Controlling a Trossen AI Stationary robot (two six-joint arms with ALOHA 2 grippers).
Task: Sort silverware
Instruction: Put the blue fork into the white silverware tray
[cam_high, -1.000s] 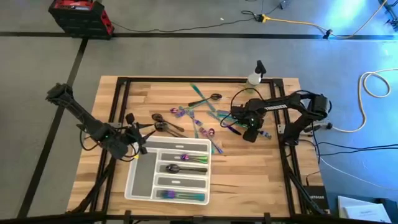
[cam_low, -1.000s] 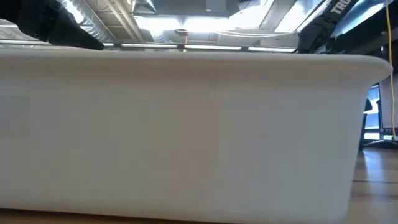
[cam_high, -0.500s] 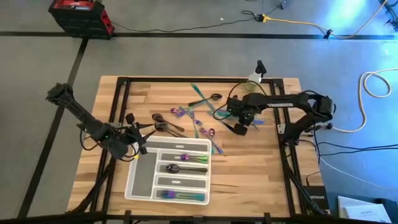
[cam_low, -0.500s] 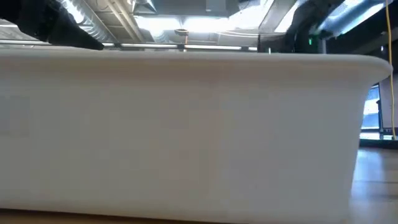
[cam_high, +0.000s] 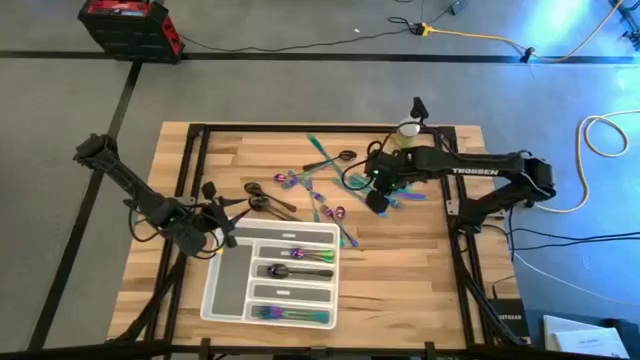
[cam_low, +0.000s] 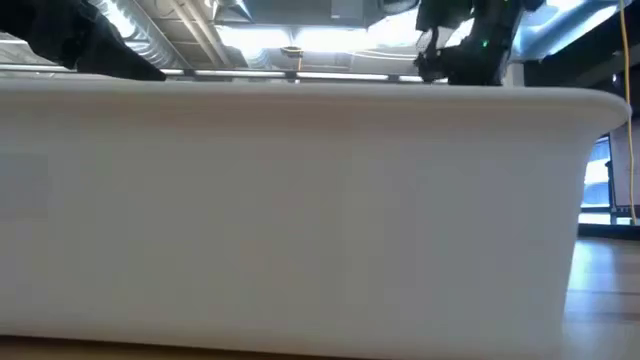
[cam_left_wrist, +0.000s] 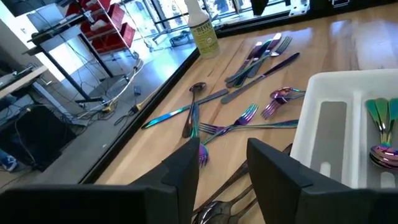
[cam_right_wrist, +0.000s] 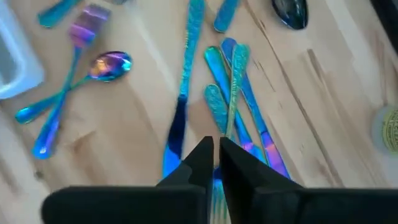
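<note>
Right tool, fingers together, hovers over iridescent silverware on the far surface; left tool, fingers apart, waits beside the tray.

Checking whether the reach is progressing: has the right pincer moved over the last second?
Yes. In the high view the right pincer has shifted away from the tray toward the spray bottle.

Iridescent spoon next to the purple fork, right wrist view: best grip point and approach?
Take the iridescent spoon by its slim handle, mid-length, from straight above with jaws across it. It lies flat, and its handle crosses the purple fork lower down, so stay clear of that crossing.
</note>
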